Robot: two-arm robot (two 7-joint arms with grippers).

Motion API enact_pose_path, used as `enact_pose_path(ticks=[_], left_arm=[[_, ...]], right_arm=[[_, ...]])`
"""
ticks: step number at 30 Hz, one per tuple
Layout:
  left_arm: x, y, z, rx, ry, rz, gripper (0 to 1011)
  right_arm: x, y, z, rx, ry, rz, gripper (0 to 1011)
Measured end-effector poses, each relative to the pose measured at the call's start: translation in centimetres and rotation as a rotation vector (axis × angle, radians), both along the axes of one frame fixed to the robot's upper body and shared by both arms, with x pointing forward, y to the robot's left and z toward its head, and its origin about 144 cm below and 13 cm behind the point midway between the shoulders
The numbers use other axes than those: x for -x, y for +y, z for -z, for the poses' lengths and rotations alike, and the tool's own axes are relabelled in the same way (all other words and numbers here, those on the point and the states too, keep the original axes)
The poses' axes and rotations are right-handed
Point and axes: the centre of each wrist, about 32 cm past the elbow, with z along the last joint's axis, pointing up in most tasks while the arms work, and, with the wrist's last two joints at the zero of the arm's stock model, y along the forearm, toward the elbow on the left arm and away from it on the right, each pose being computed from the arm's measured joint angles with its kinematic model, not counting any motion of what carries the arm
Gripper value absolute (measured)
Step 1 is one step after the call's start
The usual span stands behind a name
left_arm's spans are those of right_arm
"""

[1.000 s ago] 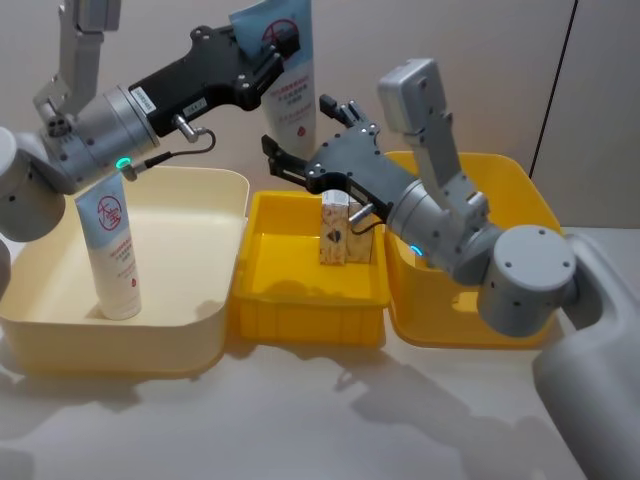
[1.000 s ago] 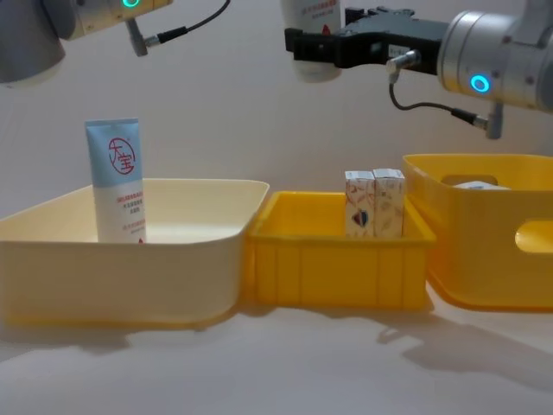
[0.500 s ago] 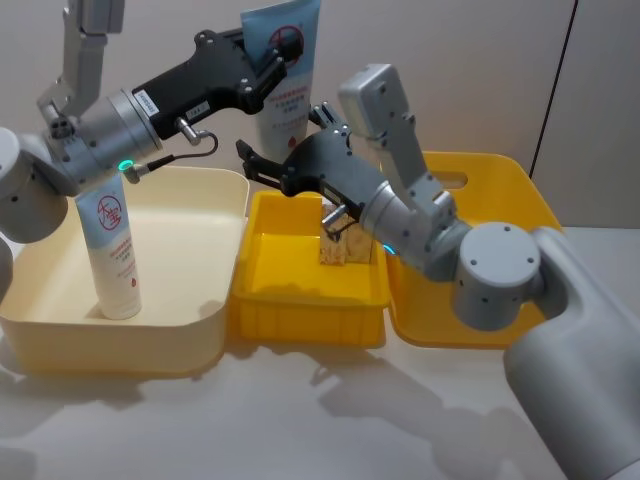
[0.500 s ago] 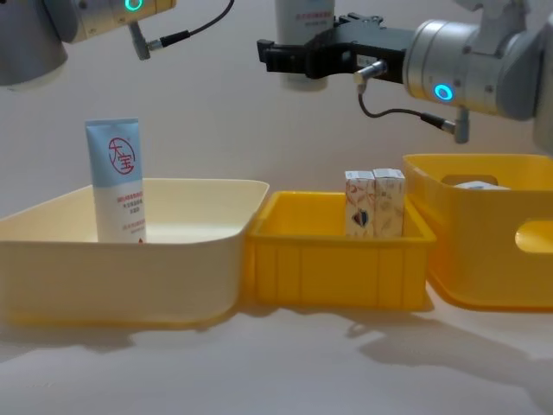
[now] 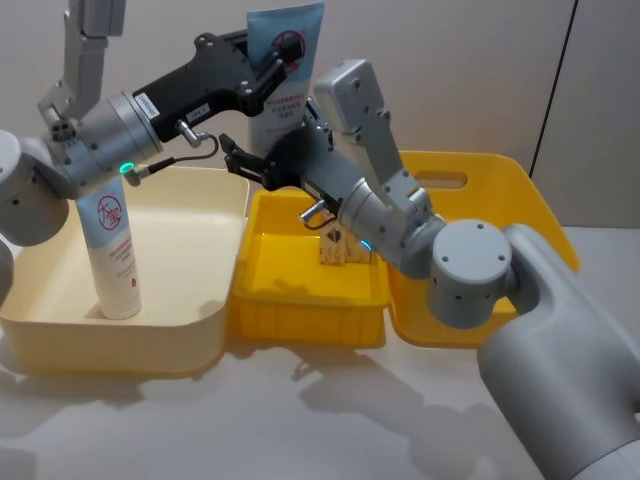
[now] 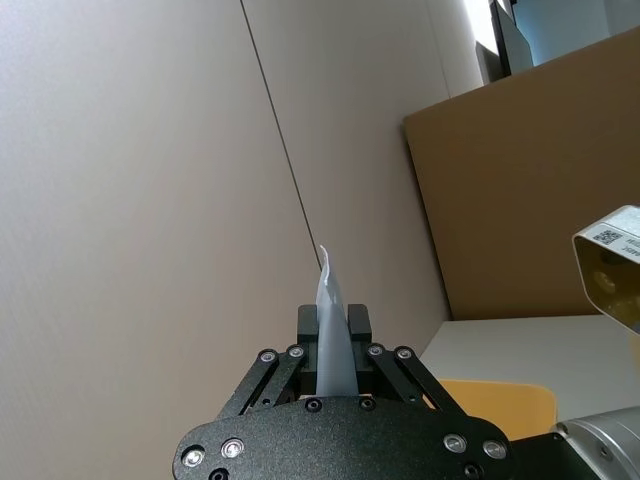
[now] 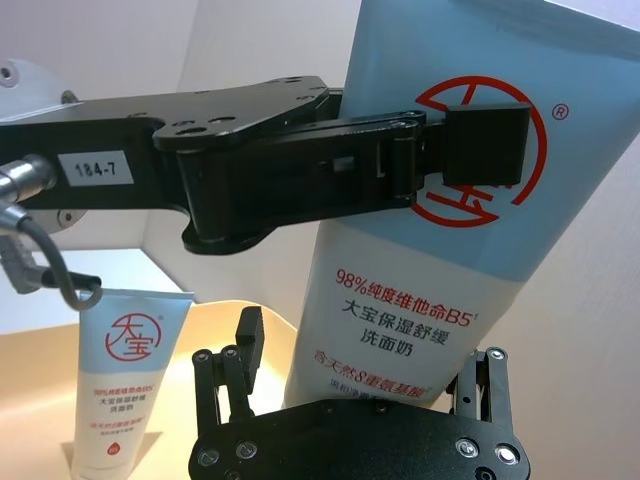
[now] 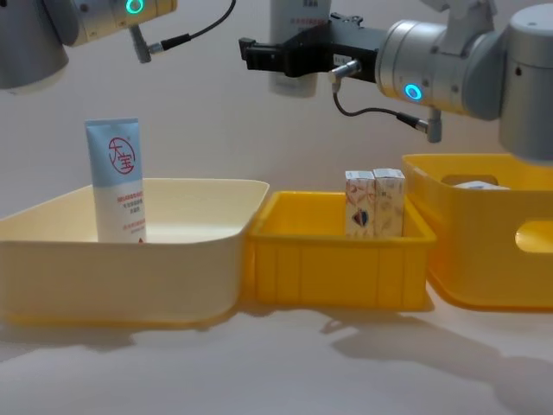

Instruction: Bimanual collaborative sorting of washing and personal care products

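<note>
Overhead, the left gripper (image 5: 272,72) pinches the held tube (image 5: 283,62) across its blue top. Just below, the right gripper (image 7: 365,395) waits spread wide around the white half. Likely light, soft and slick; the firmer lower body seems the better hold.

Left claw (image 7: 470,145) clamps raised tube (image 7: 440,270) — right claw (image 7: 360,385) spread beneath.

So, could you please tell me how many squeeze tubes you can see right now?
2. One tube stands upright in the cream bin; the other tube is held in the air by the left pincer, with the open right pincer just beneath it.
</note>
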Motion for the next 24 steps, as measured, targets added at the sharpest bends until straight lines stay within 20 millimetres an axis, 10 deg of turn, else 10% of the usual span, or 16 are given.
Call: enact_pose_path(ticks=[12,24], left_arm=[[0.13,0.02,0.15,0.004,0.003,-0.005,177],[0.27,0.09,0.27,0.009,0.004,-0.012,177]], right_arm=[[0.07,0.71,-0.09,-0.028,0.026,0.039,981],[0.14,0.98,-0.11,-0.041,0.041,0.056,709]])
